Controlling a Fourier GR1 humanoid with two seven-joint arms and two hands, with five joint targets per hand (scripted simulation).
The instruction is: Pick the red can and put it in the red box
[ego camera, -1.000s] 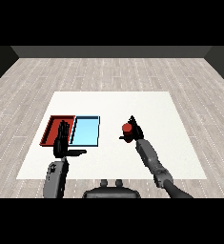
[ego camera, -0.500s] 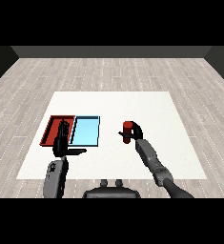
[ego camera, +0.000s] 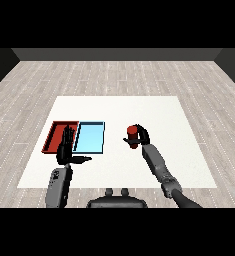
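Observation:
The red can (ego camera: 133, 133) stands upright right of the trays, with my right hand (ego camera: 139, 137) curled round it from the right side. The red tray (ego camera: 55, 135) lies at the left of the table, and the light blue tray (ego camera: 90, 137) adjoins it on its right. My left hand (ego camera: 66, 148) hovers over the near right corner of the red tray, fingers straight and pointing away, thumb stretched toward the blue tray. It holds nothing.
The white table (ego camera: 119, 110) extends well beyond the trays on all sides but the left. A grey plank floor (ego camera: 34, 85) surrounds it.
My right hand has carried the red can a little to the left, toward the trays. The left hand has stayed where it was.

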